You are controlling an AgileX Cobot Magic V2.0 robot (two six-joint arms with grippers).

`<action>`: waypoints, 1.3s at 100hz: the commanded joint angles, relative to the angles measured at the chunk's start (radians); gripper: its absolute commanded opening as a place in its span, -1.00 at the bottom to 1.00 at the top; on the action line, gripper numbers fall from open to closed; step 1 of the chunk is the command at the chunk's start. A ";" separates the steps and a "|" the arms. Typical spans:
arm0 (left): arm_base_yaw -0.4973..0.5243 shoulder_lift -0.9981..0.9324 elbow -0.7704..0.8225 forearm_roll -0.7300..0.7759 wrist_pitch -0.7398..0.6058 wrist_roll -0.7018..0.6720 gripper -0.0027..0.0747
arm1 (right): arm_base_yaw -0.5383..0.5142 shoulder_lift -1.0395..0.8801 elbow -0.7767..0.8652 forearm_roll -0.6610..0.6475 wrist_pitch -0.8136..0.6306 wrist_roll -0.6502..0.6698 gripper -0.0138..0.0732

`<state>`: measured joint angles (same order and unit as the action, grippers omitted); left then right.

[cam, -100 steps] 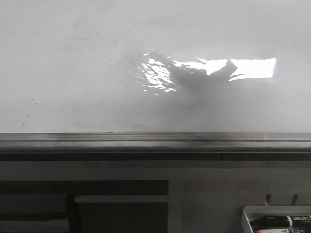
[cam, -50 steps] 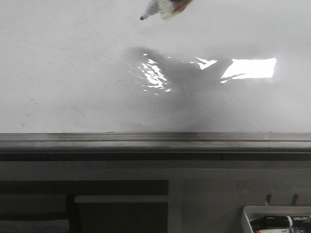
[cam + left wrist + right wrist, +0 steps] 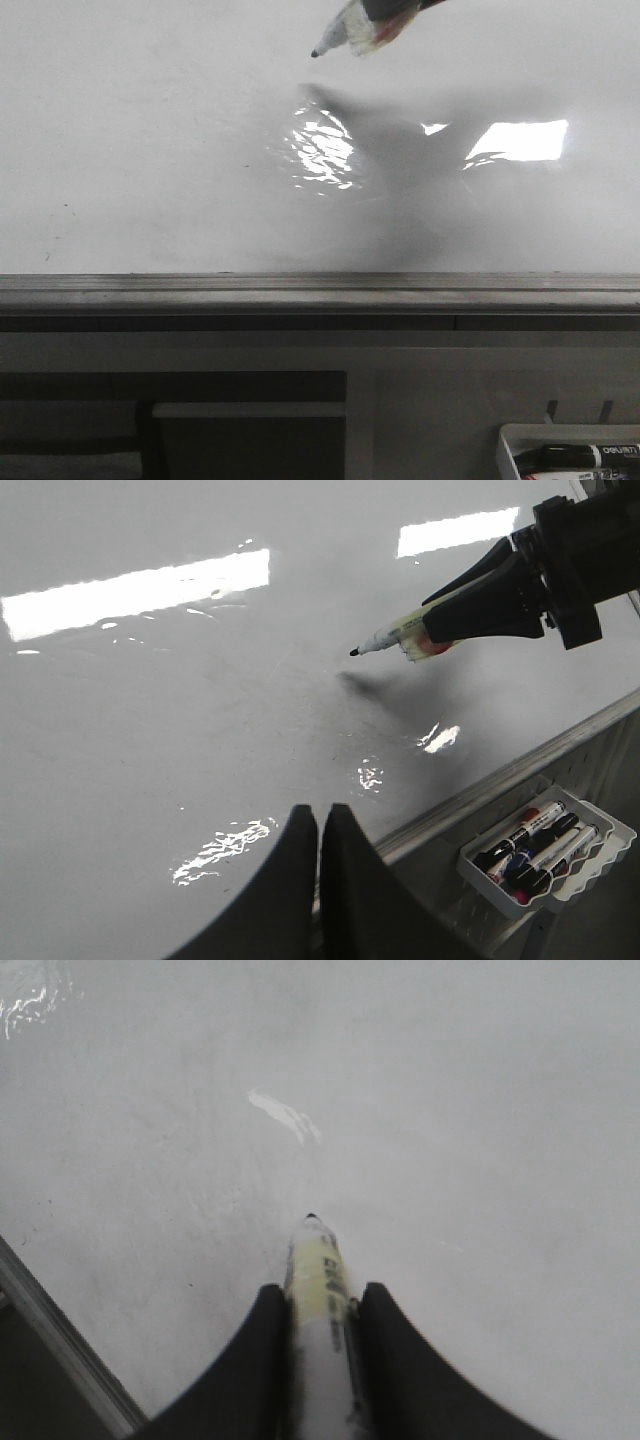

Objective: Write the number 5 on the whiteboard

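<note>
The whiteboard (image 3: 150,150) is glossy white with a grey frame (image 3: 300,292) along its lower edge. The number 5 does not show in any view. My right gripper (image 3: 318,1295) is shut on a white and yellow marker (image 3: 317,1260), cap off. In the front view the marker (image 3: 345,33) enters at the top edge, black tip pointing left and down. In the left wrist view the marker (image 3: 400,638) hangs a little off the board (image 3: 150,740), its shadow apart from the tip. My left gripper (image 3: 320,825) hovers over the board, shut and holding nothing.
A white tray (image 3: 600,825) with several markers hangs below the board's frame at the right, also seen as the tray (image 3: 512,440) in the front view. Bright light reflections and wrinkled film (image 3: 325,150) mark the board's middle. A dark panel (image 3: 250,440) sits below the frame.
The marker entered from the top edge earlier and has since shifted slightly right and down. Its shadow on the board has grown and covers more of the bright reflection.
</note>
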<state>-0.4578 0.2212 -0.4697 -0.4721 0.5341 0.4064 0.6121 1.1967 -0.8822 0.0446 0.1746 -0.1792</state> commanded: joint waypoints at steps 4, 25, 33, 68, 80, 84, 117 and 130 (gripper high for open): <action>0.004 0.011 -0.027 -0.027 -0.075 -0.008 -0.98 | -0.006 -0.019 -0.027 -0.010 -0.061 0.000 -0.77; 0.004 0.011 -0.027 -0.027 -0.075 -0.008 -0.98 | -0.006 0.005 -0.027 -0.010 -0.058 0.000 -0.77; 0.004 0.011 -0.027 -0.027 -0.075 -0.008 -0.98 | -0.006 0.020 -0.027 -0.010 -0.056 0.000 -0.77; 0.004 0.011 -0.027 -0.027 -0.075 -0.008 -0.98 | -0.006 0.030 -0.027 -0.008 -0.056 0.000 -0.77; 0.004 0.011 -0.027 -0.027 -0.075 -0.008 -0.98 | -0.006 0.031 -0.021 -0.008 -0.041 0.000 -0.77; 0.004 0.011 -0.027 -0.027 -0.075 -0.008 -0.98 | -0.006 0.032 -0.021 -0.008 -0.030 0.000 -0.77; 0.004 0.011 -0.027 -0.027 -0.075 -0.008 -0.98 | -0.006 0.058 -0.020 0.018 0.030 0.000 -0.77; 0.004 0.011 -0.027 -0.027 -0.075 -0.008 -0.98 | -0.006 0.058 -0.020 0.022 0.070 0.000 -0.77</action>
<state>-0.4578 0.2212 -0.4697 -0.4724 0.5334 0.4064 0.6121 1.2606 -0.8786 0.0727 0.2220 -0.1752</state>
